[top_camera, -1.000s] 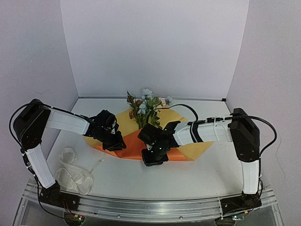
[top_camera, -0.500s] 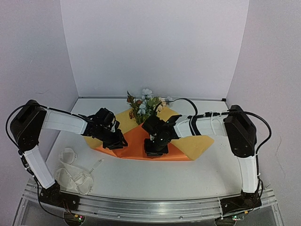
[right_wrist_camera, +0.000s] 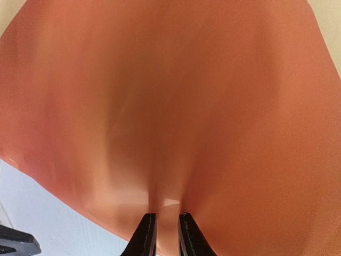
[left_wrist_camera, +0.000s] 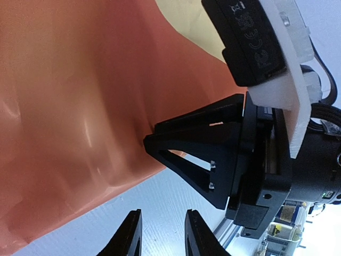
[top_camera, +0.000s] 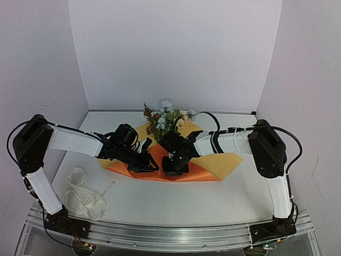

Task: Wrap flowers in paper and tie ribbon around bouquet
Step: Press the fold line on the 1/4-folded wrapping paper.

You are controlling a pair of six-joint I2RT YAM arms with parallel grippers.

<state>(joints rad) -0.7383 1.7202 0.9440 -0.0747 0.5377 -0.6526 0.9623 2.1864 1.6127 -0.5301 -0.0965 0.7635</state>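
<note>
Plain white walls point(top_camera: 176, 53) enclose a white table point(top_camera: 176, 200) (a metal rail point(top_camera: 170, 232) along its near edge).

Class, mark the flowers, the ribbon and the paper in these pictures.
flowers point(top_camera: 164, 121): top view, leafy middle of the bunch.
ribbon point(top_camera: 85, 204): top view, loose coils.
paper point(top_camera: 221, 164): top view, yellow right flap.

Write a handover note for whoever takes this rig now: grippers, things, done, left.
Left gripper: jaws open, empty, by the near edge of the paper.
Right gripper: jaws shut on a raised fold of the paper.
Flowers lie on the paper, heads toward the back; ribbon loose on the table, near left.
Done: paper partly folded over the flowers.
Left: finish wrapping, tie ribbon.
</note>
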